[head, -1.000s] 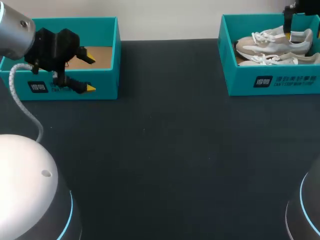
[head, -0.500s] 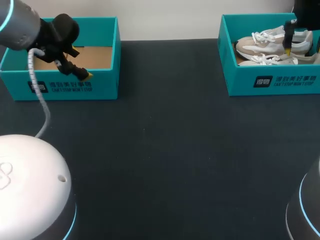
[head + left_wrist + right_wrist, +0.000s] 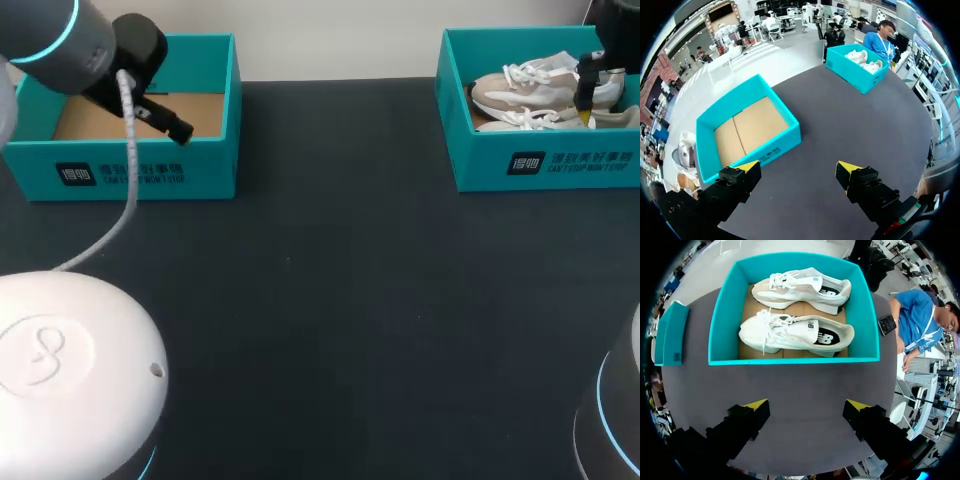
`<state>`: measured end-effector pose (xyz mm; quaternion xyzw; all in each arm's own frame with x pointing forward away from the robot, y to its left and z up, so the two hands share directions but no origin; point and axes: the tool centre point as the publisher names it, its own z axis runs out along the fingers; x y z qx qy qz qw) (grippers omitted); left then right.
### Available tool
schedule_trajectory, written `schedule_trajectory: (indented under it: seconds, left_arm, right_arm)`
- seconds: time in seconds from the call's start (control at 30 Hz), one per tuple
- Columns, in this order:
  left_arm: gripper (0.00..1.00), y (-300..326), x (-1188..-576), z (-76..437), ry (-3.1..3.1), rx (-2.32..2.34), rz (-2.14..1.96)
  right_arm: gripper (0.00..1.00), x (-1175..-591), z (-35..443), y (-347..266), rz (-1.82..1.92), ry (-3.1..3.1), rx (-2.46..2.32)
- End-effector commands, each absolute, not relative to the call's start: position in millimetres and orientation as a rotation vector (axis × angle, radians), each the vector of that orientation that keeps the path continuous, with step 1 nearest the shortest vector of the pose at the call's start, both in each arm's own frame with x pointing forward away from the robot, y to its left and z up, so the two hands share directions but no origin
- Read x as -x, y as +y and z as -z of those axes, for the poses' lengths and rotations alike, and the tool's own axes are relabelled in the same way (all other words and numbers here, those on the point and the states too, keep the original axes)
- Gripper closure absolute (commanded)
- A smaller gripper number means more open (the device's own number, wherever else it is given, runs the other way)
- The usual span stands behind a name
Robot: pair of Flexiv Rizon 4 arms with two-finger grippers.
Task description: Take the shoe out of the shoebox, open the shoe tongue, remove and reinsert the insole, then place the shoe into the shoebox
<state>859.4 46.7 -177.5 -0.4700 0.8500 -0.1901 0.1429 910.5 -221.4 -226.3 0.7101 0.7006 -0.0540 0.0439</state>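
The right arm partly hides the shoes, seemingly their heels.

The left arm is slanting in from the far left corner, and the left gripper is holding its yellow-tipped fingers spread wide. The right gripper is gaping likewise at the far right, seemingly pointing downward in the head view.

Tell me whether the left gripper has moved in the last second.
Yes. The left gripper went from in front of the empty shoebox's front wall to farther back, over its inside.
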Motion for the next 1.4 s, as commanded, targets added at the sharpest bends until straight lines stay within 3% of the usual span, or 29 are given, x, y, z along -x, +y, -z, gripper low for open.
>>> schedule_trajectory:
  seconds: [0.03,0.53,1.4]
  left_arm:
    - [0.0,49,-871,170,2.242,2.31,0.257]
    - [0.0,74,-884,168,2.078,2.706,0.23]
    - [0.0,87,-895,169,2.284,2.285,0.035]
  right_arm:
    - [0.0,-900,225,-227,0.094,2.132,-2.142]
    - [0.0,-893,218,-238,0.097,2.229,-2.093]
    - [0.0,-897,215,-240,0.104,2.277,-2.088]
